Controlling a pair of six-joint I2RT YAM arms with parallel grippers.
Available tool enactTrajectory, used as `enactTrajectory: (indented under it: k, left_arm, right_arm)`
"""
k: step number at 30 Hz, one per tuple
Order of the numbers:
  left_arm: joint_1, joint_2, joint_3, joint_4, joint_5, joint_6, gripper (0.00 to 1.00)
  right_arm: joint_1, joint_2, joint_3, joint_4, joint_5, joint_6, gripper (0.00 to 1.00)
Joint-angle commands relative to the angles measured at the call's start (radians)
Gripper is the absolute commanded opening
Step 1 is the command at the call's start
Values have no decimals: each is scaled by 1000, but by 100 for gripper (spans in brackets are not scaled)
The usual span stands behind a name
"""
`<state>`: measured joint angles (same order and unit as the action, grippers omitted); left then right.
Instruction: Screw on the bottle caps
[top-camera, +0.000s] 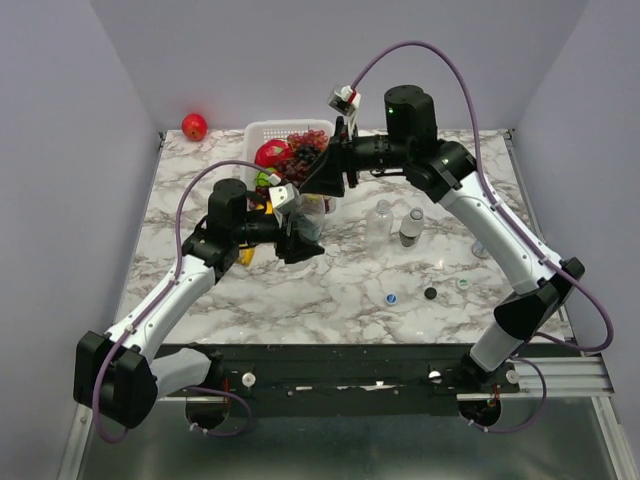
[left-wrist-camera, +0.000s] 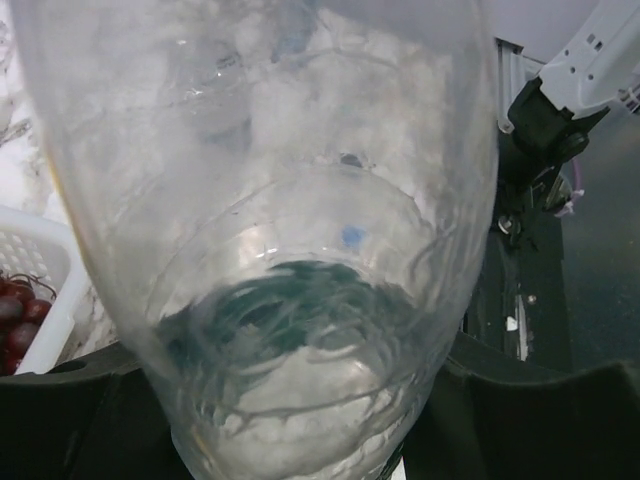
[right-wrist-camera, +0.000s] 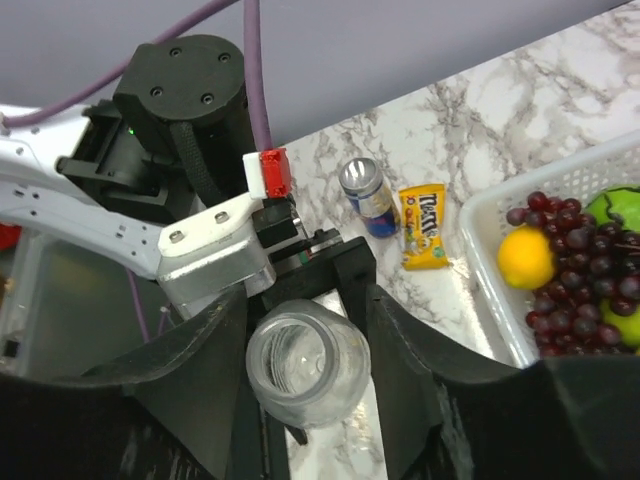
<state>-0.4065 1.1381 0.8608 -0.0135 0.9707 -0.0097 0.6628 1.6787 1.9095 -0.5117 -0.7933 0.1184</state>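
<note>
A clear, uncapped bottle (top-camera: 312, 212) hangs above the table left of centre, between both grippers. My left gripper (top-camera: 298, 240) is shut on its body; the bottle (left-wrist-camera: 270, 200) fills the left wrist view. My right gripper (right-wrist-camera: 305, 320) is open, with a finger on each side of the bottle's open mouth (right-wrist-camera: 300, 365). In the top view the right gripper (top-camera: 312, 180) reaches in from the right. Three bottle caps lie on the marble at front right: blue (top-camera: 391, 298), black (top-camera: 430, 294) and white-green (top-camera: 464, 284).
Two more bottles stand mid-table, a clear one (top-camera: 380, 218) and one with a grey top (top-camera: 411, 227). A white basket (top-camera: 262, 132) of grapes and fruit sits at the back. A drink can (right-wrist-camera: 368, 195) and a yellow candy pack (right-wrist-camera: 423, 225) lie beside it. A red fruit (top-camera: 194, 126) is at the back left.
</note>
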Motion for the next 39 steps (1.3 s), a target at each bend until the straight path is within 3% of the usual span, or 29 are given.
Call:
enactTrajectory:
  k: [1, 2, 6, 12, 13, 16, 20, 24, 27, 39]
  left_arm:
    - [-3, -20, -25, -40, 43, 188, 48]
    - [-3, -37, -38, -19, 49, 201, 47]
    - [-6, -70, -140, 179, -7, 192, 42]
    - [-6, -67, -138, 164, -49, 247, 9]
    - [-8, -72, -146, 175, -79, 252, 0]
    - [-8, -83, -155, 224, -165, 276, 0]
    - [-8, -77, -143, 257, -251, 300, 0]
    - [-9, -72, -129, 265, -282, 248, 0]
    - [-15, -70, -124, 228, -297, 235, 0]
    - [-23, -43, -114, 138, -349, 240, 0]
  right_arm:
    - [-17, -106, 34, -132, 97, -107, 69]
    - [-20, -109, 78, -175, 203, -159, 71]
    - [-81, -180, 44, -330, 311, -342, 76]
    - [-403, -292, -194, -629, 266, -646, 74]
    - [-466, -336, -304, -633, 275, -733, 74]
    - [-523, -411, -522, -552, 302, -873, 76]
    - [-534, -470, -702, -473, 391, -1026, 76]
    - [-610, -429, -817, -442, 423, -1106, 75]
    - [-690, -384, -883, -439, 434, -1212, 84]
    - [-743, -248, -995, -258, 474, -1503, 75]
